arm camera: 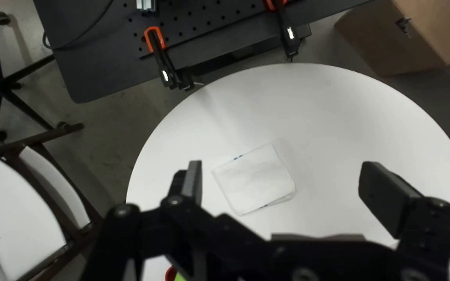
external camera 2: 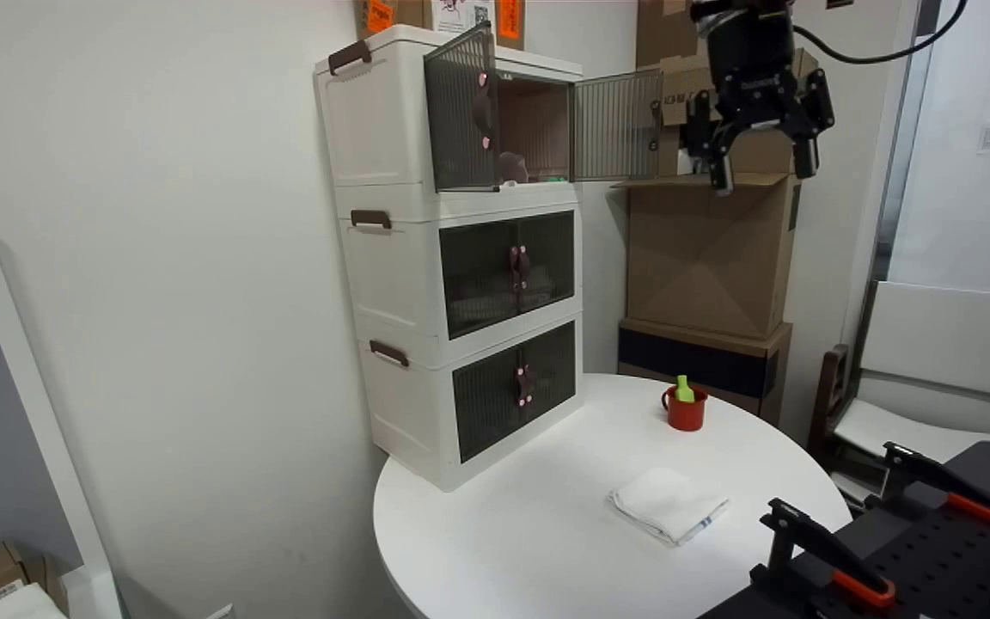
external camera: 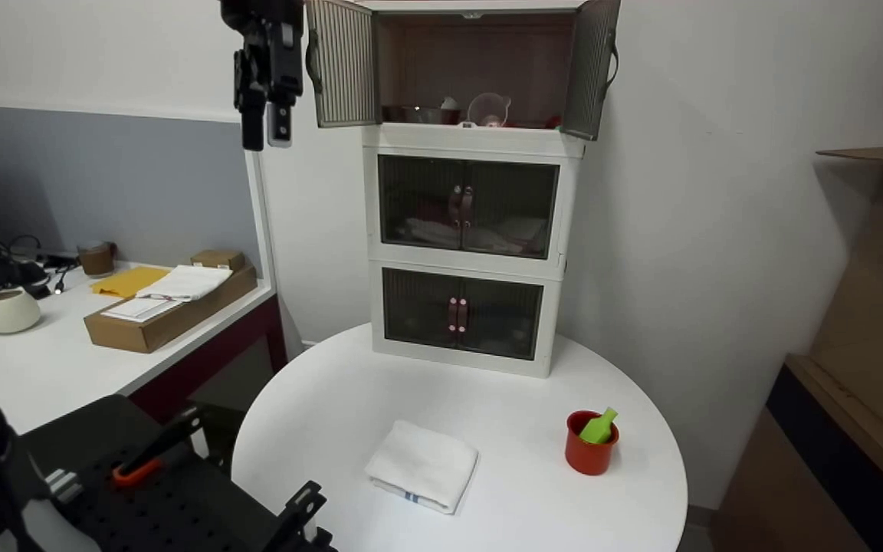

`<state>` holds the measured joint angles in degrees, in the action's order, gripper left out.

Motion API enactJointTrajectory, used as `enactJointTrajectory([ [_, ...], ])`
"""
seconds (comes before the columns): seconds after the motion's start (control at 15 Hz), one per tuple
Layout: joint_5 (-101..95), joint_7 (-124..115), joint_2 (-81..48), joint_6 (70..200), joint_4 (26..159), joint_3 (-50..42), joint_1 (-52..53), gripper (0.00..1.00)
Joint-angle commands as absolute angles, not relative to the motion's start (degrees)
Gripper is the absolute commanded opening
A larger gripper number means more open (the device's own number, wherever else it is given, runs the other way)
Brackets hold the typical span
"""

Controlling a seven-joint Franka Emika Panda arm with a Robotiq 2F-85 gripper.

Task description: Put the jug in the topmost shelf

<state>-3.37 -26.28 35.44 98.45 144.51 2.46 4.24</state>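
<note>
The see-through plastic jug (external camera: 489, 110) is inside the topmost shelf (external camera: 480, 61), near its front edge. It seems to lie tilted, with its round rim facing outward. In an exterior view a see-through shape (external camera 2: 512, 167), probably the jug, shows behind the open door. Both hinged doors of the topmost shelf stand wide open, the left door (external camera: 343, 65) and the right door (external camera: 593, 69). My gripper is open and empty, high above the table and in front of the cabinet, apart from the jug; it shows in both exterior views (external camera: 266, 136) (external camera 2: 763, 170) and in the wrist view (arm camera: 281, 173).
A bowl (external camera: 422, 115) sits beside the jug in the shelf. On the round white table (external camera: 319, 429) lie a folded white towel (external camera: 422, 464) and a red cup (external camera: 588, 452) with a green item. Cardboard boxes (external camera 2: 701, 258) stand behind the table. Two glass-fronted compartments (external camera: 463, 205) below are shut.
</note>
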Motion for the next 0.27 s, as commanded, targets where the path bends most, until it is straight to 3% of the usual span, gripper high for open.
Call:
enactJointTrajectory([
  [0.0,-2.3,-24.47,36.88,98.44,145.59,4.49,1.78,1.0],
  [0.2,-2.27,-24.1,38.02,98.46,146.29,4.53,1.78,1.0],
])
